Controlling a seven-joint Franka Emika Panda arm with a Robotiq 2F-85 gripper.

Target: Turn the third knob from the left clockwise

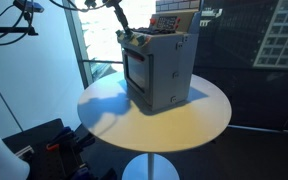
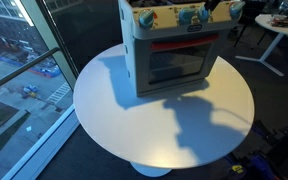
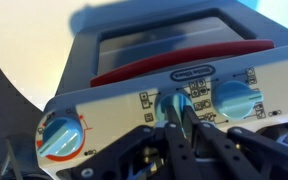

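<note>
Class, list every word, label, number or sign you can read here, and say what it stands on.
Oval badge on the toy oven's control panel: lettering, too blurred to read.
Small black marks beside the knobs: too small to read.
Nothing legible in either exterior view.

Jaws black, slim — linkages (image 3: 246, 150) dark, angular.

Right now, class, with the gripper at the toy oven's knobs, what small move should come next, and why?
Probably a small clockwise twist, provided the grip is firm: in the wrist view the gripper sits right on the middle blue knob, though whether it already pinches the knob is unclear.
</note>
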